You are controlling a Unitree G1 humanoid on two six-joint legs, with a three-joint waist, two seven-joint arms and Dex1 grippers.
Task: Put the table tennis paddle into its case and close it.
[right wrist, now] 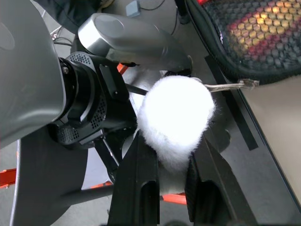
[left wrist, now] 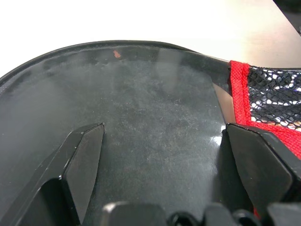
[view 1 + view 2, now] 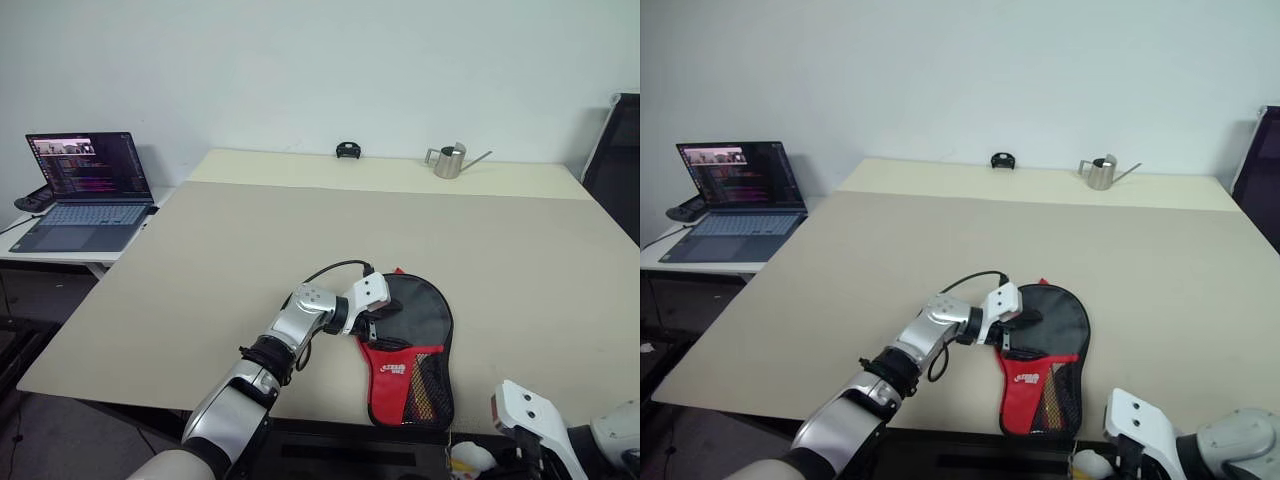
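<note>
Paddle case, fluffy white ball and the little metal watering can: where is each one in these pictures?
case (image 3: 425, 318): left eye view, black upper panel.
fluffy white ball (image 1: 175, 117): right wrist view, its middle, between the fingers.
watering can (image 3: 448, 162): left eye view, its metal body.

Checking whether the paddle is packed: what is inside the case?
The case lies flat on the table. Through its mesh pocket show yellow and red patches. Black fabric covers the rest, so no paddle can be made out.

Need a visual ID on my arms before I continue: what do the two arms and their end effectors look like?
The left arm has silver metallic segments with black joint rings, a white housing at the wrist and a black cable looping over it. The left end effector has two flat glossy black fingers. The right end effector has the same black fingers behind a white housing and grey wrist.
</note>
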